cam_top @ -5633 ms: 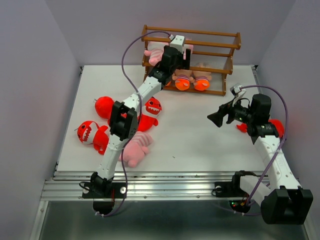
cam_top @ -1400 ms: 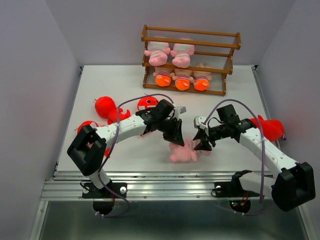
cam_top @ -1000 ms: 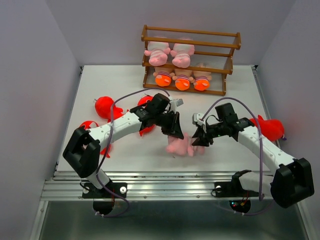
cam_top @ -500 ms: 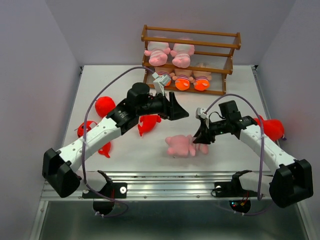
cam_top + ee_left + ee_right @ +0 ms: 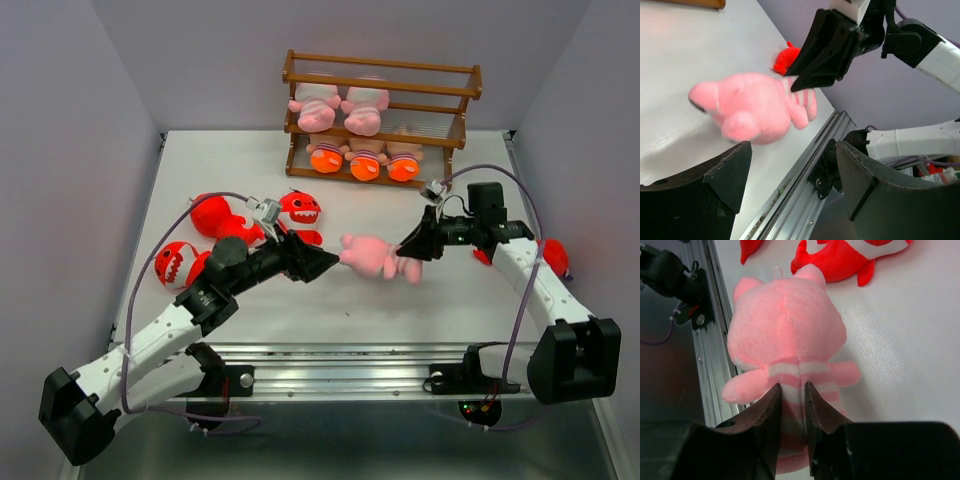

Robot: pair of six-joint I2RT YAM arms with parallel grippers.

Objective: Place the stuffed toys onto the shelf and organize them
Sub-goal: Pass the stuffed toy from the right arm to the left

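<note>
Slippage is risked on the way to the shelf [image 5: 380, 68], since the pink toy [image 5: 378, 256], held over the middle of the surface [image 5: 400, 310], is pinched only at its striped waist by the right end effector [image 5: 418, 243] (the left end effector [image 5: 318, 262] is open and empty beside its head).

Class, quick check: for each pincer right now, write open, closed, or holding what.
Left pincer: open, holding nothing.
Right pincer: closed on the pink striped toy.
</note>
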